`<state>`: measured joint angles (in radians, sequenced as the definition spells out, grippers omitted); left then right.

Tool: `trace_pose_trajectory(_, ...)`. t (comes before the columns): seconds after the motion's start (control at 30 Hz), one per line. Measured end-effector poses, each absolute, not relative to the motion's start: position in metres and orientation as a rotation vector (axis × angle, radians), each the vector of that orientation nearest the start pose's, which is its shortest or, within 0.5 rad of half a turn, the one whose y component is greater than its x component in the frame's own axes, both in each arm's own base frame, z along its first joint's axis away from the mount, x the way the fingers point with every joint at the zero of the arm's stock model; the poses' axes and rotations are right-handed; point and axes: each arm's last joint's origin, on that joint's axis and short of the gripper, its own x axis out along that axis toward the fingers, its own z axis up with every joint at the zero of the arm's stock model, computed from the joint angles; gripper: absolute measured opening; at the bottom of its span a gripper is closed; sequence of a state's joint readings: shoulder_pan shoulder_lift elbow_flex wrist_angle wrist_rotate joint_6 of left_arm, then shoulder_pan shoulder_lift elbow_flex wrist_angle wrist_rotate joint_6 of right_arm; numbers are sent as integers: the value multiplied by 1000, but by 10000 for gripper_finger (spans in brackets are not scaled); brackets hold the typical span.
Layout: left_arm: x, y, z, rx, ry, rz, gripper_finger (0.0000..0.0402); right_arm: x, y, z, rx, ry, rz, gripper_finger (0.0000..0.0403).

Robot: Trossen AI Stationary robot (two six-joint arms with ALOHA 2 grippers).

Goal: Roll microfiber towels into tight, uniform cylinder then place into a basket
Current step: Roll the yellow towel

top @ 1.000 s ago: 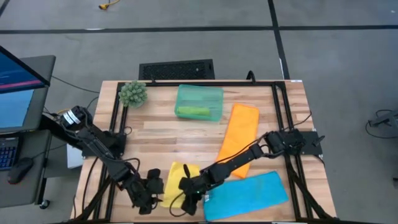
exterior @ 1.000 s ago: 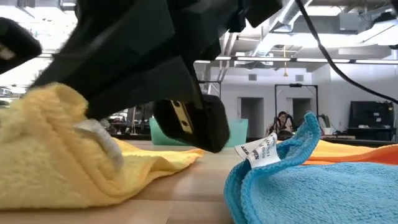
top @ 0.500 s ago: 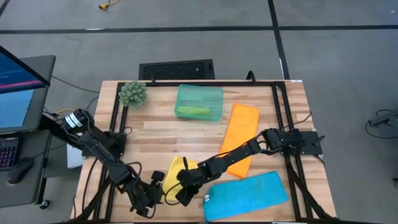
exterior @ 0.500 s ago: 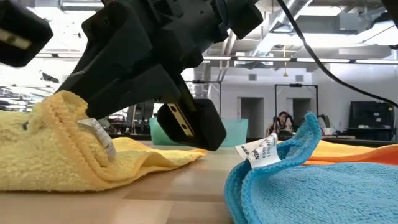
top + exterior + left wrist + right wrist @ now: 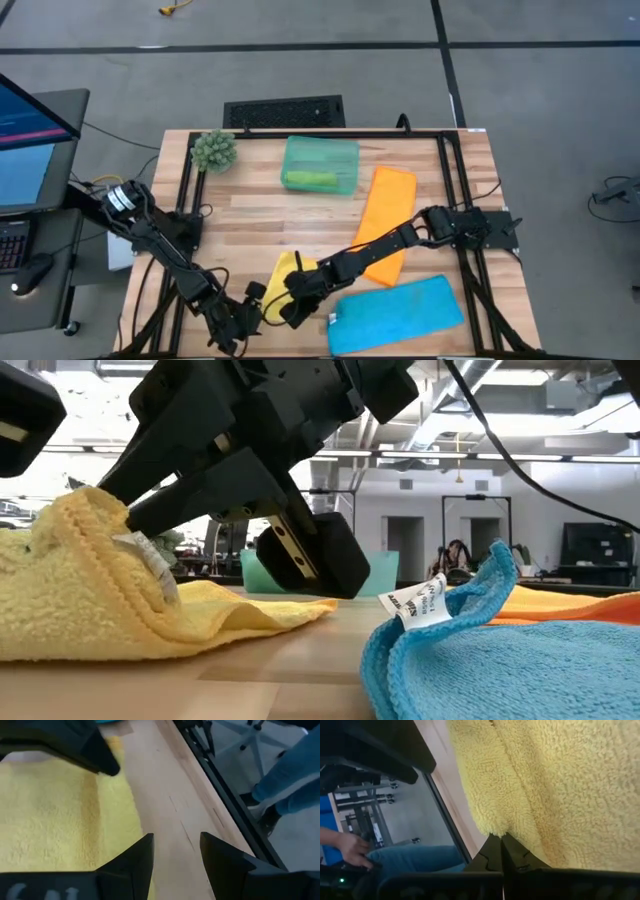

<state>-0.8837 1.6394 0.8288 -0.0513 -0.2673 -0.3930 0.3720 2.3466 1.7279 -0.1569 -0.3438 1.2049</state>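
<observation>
high view:
table (image 5: 300, 215): wood top, black frame round it.
basket (image 5: 320, 165): teal bin at 12 o'clock of table centre, green towel (image 5: 309, 180) rolled inside.
orange towel (image 5: 385, 222): flat, at 3 o'clock of centre, running down toward 5.
blue towel (image 5: 396, 314): flat, at 5 o'clock near the front edge.
yellow towel (image 5: 280, 290): at 6 o'clock, partly bunched, betw the two grippers.
right gripper (image 5: 289, 301): on the yellow towel's front part, arm reaching in from 3 o'clock over the orange towel.
left gripper (image 5: 243, 311): just beside the yellow towel at its 9 o'clock side, by the front edge.
plant ball (image 5: 214, 150): spiky green, at 11 o'clock corner.

low view:
yellow towel (image 5: 110, 600): edge lifted into a hump, white tag showing.
right gripper (image 5: 125, 520): dark fingers pinched on the raised yellow edge.
blue towel (image 5: 500, 650): corner curled up w/ a white label.
basket (image 5: 262, 573): teal, far back behind the gripper.

left wrist view:
left gripper (image 5: 176, 851): fingers apart w/ a gap, holding nothing, over bare wood just beside the yellow towel (image 5: 55, 815).
person: blue-trousered leg (image 5: 290, 775) past the table edge.

right wrist view:
right gripper (image 5: 497, 851): tips closed tight together, nipping the yellow towel (image 5: 545, 785) edge.
person: hand (image 5: 352, 847) and blue trouser leg beyond the table rim.
</observation>
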Motion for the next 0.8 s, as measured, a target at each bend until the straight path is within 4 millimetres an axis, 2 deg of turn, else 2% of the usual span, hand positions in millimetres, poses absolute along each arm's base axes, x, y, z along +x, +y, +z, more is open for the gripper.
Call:
trace_pose_trajectory(0.3,212,-231,158,155,820,-448,153,470,193,133,1080,1085,124,1)
trace_pose_trajectory(0.47,221,-234,145,113,843,-516,153,470,193,133,1080,1085,124,1)
trace_pose_trajectory(0.57,222,-235,135,114,862,-467,153,470,193,133,1079,1086,123,1)
trace_pose_trajectory(0.8,223,-231,133,141,850,-361,153,468,198,133,1067,1091,134,1)
